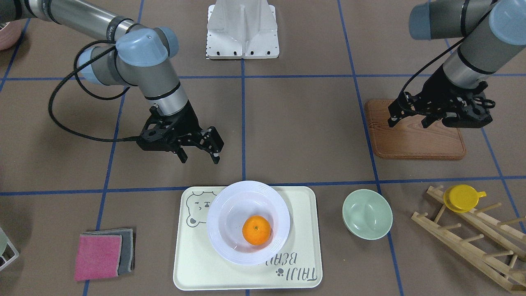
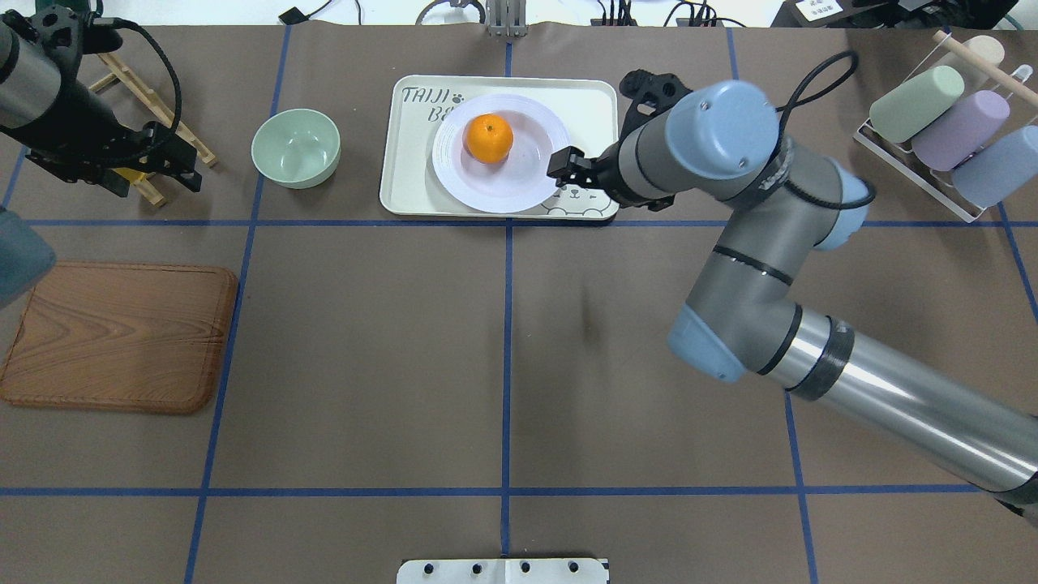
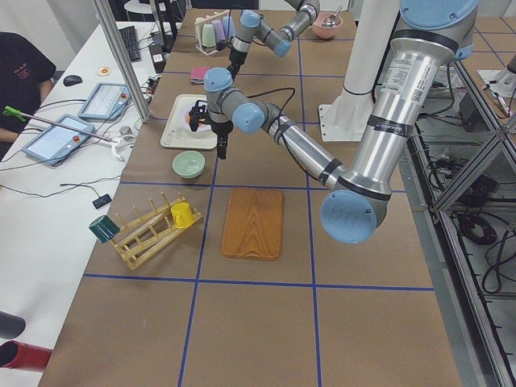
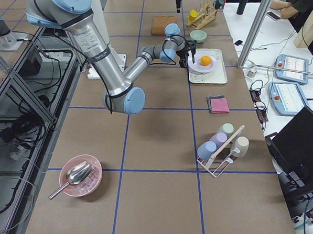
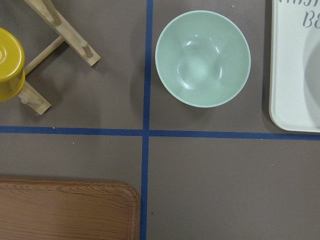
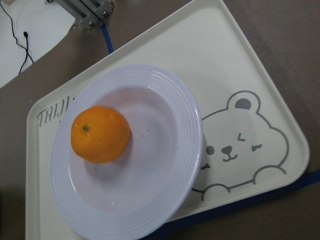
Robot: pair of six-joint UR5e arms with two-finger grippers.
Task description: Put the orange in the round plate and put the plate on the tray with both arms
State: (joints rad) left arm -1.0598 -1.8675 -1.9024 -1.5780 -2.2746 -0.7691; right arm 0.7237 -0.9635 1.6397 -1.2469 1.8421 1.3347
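The orange point(image 1: 256, 230) lies in the sunken centre of the white round plate point(image 1: 230, 248), and the plate rests on the cream tray point(image 1: 197, 267) with the bear drawing. My right gripper point(image 1: 199, 158) hangs open and empty above the table, just off the tray's robot-side edge. In the overhead view one of its fingertips point(image 2: 559, 166) overlaps the plate's rim. My left gripper point(image 1: 408, 122) is open and empty, raised over the brown wood-grain board point(image 1: 415, 142), far from the tray. The right wrist view shows the orange point(image 6: 100, 134), plate point(image 6: 185, 150) and tray point(image 6: 260, 90) from close above.
A pale-green bowl point(image 1: 367, 213) sits beside the tray. A wooden rack with a yellow cup point(image 1: 462, 198) stands beyond it. A pink and grey cloth point(image 1: 102, 254) lies on the tray's other side. A wire rack of cups point(image 2: 941, 122) occupies the far right corner.
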